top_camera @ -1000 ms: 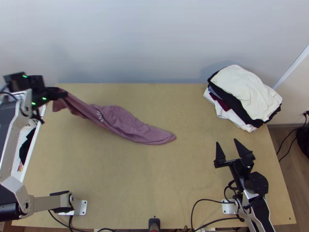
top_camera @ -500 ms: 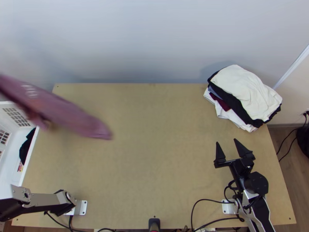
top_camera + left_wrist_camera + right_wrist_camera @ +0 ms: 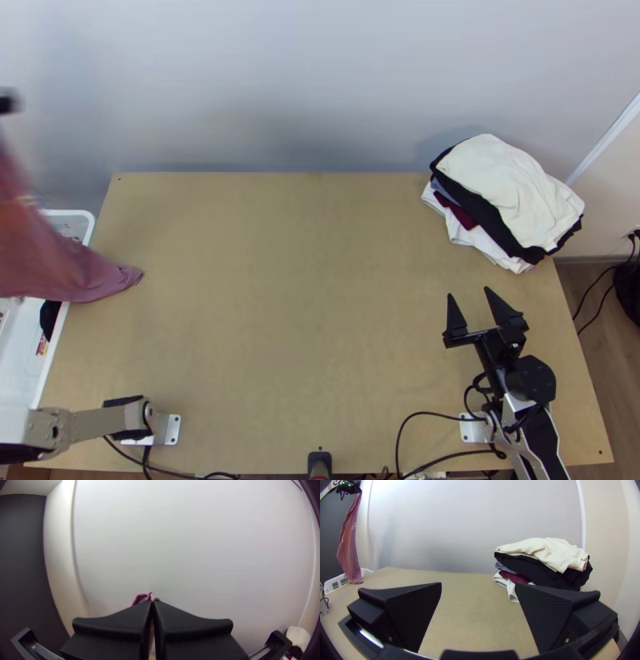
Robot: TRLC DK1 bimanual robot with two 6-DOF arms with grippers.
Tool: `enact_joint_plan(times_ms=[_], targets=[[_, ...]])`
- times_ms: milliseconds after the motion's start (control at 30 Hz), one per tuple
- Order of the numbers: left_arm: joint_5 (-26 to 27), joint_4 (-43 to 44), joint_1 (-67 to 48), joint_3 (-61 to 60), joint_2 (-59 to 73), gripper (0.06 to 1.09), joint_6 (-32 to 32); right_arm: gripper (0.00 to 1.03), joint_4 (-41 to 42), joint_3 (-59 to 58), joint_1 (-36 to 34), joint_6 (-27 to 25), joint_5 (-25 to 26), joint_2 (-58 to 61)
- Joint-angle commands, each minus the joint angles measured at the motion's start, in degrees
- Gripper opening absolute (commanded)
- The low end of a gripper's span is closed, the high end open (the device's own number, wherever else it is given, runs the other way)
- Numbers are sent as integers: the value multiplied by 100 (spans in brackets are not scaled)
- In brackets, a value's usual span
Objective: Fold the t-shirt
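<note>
Pink t-shirt [image 3: 72,274] hanging from clenched left hand [image 3: 8,102], full drop in right wrist view, right hand [image 3: 469,293] spread

top view's rough, pink shirt [image 3: 48,260] is blurry and chopped by the left edge, left gripper [image 3: 10,102] is a cut-off smudge upper left, white basket [image 3: 76,214] is partly hidden behind the shirt

The t-shirt [image 3: 72,276] is dusty pink, the basket [image 3: 45,371] white, the table [image 3: 304,320] tan.
</note>
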Motion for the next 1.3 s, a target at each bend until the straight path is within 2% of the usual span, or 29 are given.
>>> enact_joint_plan(times_ms=[0, 100, 200, 367, 600, 733, 900, 1100, 1267], targets=[[-537, -11, -1056, -424, -12, 9, -118, 99, -117, -45, -67, 86, -3, -30], [-941, -29, -2014, -767, 164, 9, -329, 99, -108, -45, -225, 104, -3, -30], [-1038, -29, -2674, -1092, 418, 9, -663, 99, -82, -45, -383, 350, 6, -38], [-1038, -29, -3403, -1374, 1069, 9, -1278, 99, 331, 87, -805, 315, -3, -38], [-1003, 174, -4370, -1462, 2097, 9, -1797, 99, 199, 931, -788, 174, -20, 428], [-941, 613, -4792, -1312, 2677, 9, -1814, 100, -161, 1915, -752, 183, -20, 1517], [-783, 692, -5196, -460, 3662, 9, -1911, 99, -460, 2847, -735, 166, -99, 2273], [-678, 727, -5539, 736, 4769, 9, -2043, 99, -1875, 4499, -480, 227, -284, 3750], [-642, 1694, -5767, 815, 5094, 9, -2061, 99, -2508, 5246, -480, 517, -328, 4251]])
